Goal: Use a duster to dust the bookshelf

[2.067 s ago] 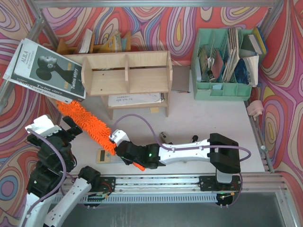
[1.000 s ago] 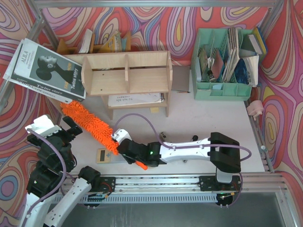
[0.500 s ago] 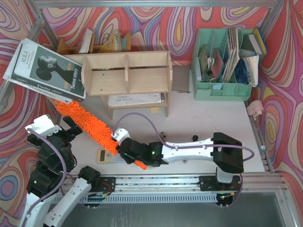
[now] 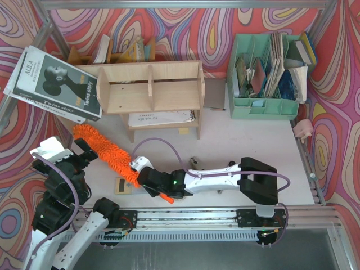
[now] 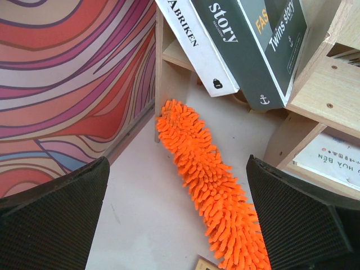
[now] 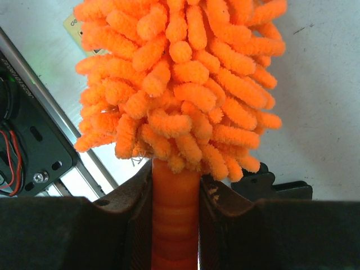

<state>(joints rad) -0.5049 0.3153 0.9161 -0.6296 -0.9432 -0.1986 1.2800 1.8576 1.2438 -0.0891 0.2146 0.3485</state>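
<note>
A: Duster [image 4: 106,152], position?
B: Low over the tabletop [image 4: 242,140], slanting up-left from the right gripper [image 4: 147,179]. Fluffy tip just beside the left leg of the bookshelf [image 4: 152,87], under the leaning magazine [image 4: 53,84]. None of it on a shelf board
A: Fingers?
B: Right fingers [image 6: 135,225] clamped on the smooth orange handle, just below the fluff. Left gripper [image 5: 177,225] gapes wide, holds nothing, beside the duster's tip end
A: Risks from here?
B: My read: an upward sweep could snag the magazine and topple it, since it only leans on the shelf's left end. Long floppy head on a short handle, so a shove against a divider may twist the handle in the grip. The light plywood unit may slide if pressed hard
A: Surface, room?
B: Pale tabletop, 1 small card [image 4: 124,184] by the right wrist, a notebook [image 4: 160,118] under the shelf, mint file organizer [image 4: 264,107] well apart at right. Swirl-patterned walls on 3 sides
</note>
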